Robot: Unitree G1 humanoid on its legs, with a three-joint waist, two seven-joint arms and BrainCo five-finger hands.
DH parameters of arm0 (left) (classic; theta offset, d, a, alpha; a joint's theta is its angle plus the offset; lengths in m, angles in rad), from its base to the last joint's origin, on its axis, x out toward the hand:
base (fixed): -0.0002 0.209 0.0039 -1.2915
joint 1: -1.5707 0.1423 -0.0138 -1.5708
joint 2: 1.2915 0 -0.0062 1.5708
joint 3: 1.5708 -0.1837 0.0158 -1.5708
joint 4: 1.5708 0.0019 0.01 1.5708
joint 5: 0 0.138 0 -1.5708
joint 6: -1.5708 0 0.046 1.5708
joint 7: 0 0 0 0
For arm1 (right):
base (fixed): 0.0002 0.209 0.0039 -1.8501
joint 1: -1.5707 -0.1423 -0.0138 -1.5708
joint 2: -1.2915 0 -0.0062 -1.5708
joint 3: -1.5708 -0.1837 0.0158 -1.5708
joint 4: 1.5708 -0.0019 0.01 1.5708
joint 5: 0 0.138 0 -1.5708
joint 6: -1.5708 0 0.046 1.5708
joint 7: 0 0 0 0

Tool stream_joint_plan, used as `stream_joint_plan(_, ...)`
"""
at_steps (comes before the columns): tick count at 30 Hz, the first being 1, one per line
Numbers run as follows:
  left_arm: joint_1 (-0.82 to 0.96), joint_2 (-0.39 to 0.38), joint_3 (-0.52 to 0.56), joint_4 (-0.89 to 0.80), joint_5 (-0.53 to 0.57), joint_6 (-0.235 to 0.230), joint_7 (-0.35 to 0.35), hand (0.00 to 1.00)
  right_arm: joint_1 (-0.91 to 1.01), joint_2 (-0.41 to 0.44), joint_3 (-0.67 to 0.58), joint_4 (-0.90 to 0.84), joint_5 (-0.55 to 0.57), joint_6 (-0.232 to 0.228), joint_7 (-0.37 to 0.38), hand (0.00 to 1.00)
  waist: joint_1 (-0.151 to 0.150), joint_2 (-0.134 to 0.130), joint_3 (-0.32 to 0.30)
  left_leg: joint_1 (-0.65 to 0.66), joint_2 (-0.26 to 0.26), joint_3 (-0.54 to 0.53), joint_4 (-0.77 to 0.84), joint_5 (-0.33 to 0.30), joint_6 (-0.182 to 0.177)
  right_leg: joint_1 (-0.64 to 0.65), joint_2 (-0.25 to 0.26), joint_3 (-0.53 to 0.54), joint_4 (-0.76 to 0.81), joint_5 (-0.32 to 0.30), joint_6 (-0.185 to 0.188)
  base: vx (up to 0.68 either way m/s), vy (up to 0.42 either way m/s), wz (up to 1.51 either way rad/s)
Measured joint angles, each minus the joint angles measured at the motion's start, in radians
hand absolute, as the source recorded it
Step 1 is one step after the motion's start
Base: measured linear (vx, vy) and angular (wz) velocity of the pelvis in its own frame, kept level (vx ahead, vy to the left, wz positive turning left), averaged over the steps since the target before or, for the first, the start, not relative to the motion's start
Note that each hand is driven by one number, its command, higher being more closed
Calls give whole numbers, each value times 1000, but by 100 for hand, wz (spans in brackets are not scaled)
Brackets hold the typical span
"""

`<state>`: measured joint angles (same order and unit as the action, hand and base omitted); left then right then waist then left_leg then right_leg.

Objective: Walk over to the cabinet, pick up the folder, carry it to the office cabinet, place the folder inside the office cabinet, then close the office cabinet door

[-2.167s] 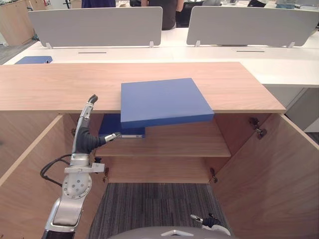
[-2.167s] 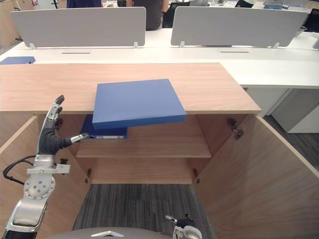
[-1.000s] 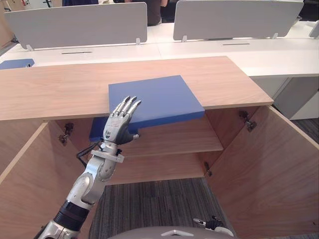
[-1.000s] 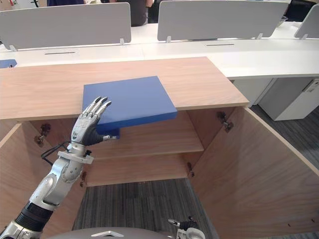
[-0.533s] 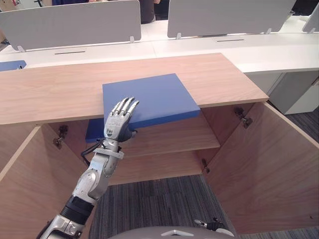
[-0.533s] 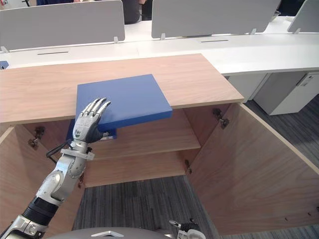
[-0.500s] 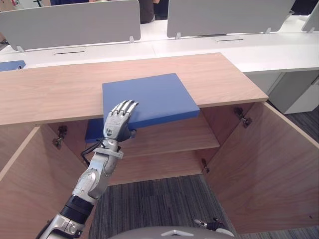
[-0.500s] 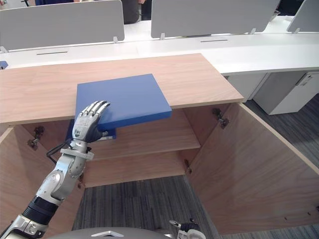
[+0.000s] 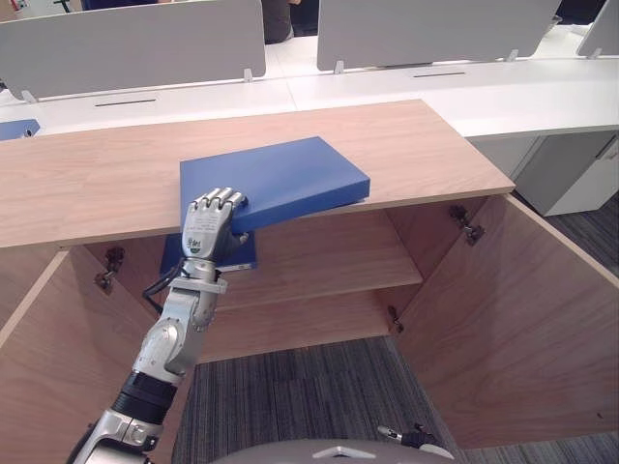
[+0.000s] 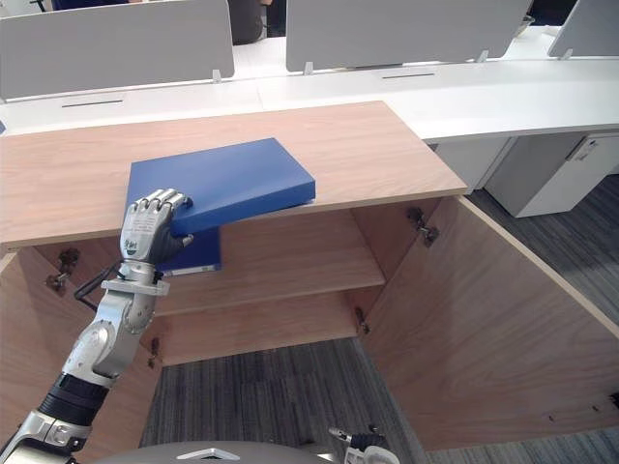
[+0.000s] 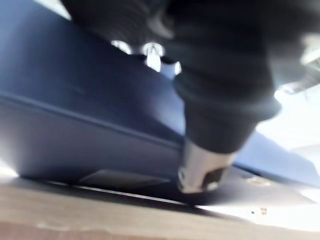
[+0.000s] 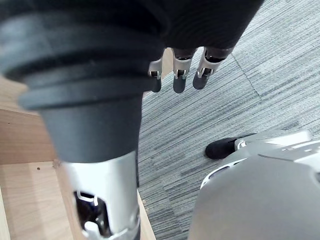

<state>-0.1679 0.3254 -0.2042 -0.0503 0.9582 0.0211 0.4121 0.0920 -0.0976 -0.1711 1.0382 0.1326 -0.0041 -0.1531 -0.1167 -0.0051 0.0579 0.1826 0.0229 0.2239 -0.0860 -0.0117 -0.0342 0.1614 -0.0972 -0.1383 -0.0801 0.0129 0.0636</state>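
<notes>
cabinet top (image 9: 97,184) bears one folder (image 9: 280,174), shelf (image 9: 329,256) another folder (image 10: 201,251).

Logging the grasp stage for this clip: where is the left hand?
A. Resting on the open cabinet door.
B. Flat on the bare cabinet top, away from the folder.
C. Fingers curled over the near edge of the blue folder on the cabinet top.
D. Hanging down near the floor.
C: the left hand has its fingers curled over the near left edge of the blue folder, which overhangs the front of the cabinet top.
</notes>
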Motion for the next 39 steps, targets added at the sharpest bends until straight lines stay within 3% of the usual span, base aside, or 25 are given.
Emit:
stream_joint_plan(6,22,-34,87,-28,-105,-12,48,100,1,0,1,-1,20,-1,0,0,4,0,0,7,1,15,0,-4,2,0,1,16,0,1,-1,-25,-21,-7)
stream_joint_plan(15,161,-154,164,-295,-284,-45,114,100,36,12,34,-113,41,-30,-10,0,31,1,-2,-10,6,23,6,-7,0,-36,3,45,31,-4,5,-4,-26,-6)
stream_joint_plan(26,283,-277,163,-597,-456,-141,201,100,77,99,122,-648,78,-132,-47,0,56,13,-2,-14,5,17,0,-3,6,-62,1,45,77,-22,9,-40,-18,0)
stream_joint_plan(29,308,-299,159,-628,-497,-172,217,100,89,119,129,-794,83,-167,-58,0,58,14,-4,-26,4,14,6,-1,7,-74,1,42,77,-21,10,-3,-7,1)
stream_joint_plan(39,366,-309,91,-645,-635,-213,207,100,108,154,141,-1202,118,-281,-78,0,58,10,-2,-29,4,14,6,-1,9,-76,0,43,76,-20,11,0,0,0)
